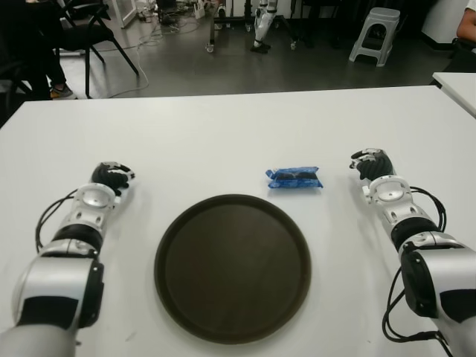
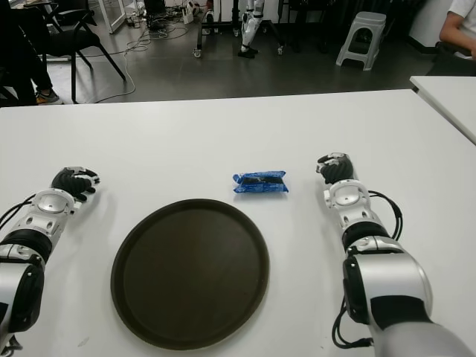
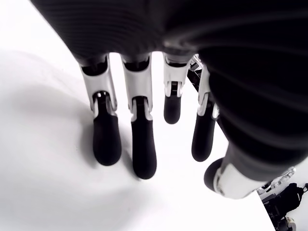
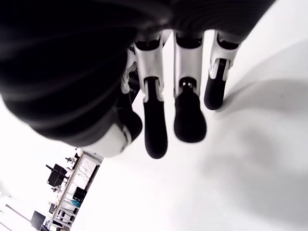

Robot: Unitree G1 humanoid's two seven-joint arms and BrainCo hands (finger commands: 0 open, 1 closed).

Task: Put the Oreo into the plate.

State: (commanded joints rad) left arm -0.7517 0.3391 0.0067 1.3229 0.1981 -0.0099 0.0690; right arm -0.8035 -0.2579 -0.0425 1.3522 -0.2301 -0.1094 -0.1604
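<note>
Oreo pack (image 1: pixel 294 178) lies on white counter (image 1: pixel 223 141) just behind dark plate (image 1: pixel 232 266). Left hand (image 1: pixel 111 177) & right hand (image 1: pixel 371 163) flank it, fingers relaxed, empty.

Both arms stretched fwd, well apart. Left hand (image 1: pixel 111 177) palm down, fingers (image 3: pixel 107 139) extended and relaxed — nothing held. Right hand (image 1: pixel 371 163) same pose — fingers (image 4: pixel 155 130) loose, empty.

oreo pack (image 1: pixel 294 178) — blue | plate (image 1: pixel 232 265) — dark brown | table (image 1: pixel 223 134) — white | robot hand fingers (image 3: pixel 107 144) — black
</note>
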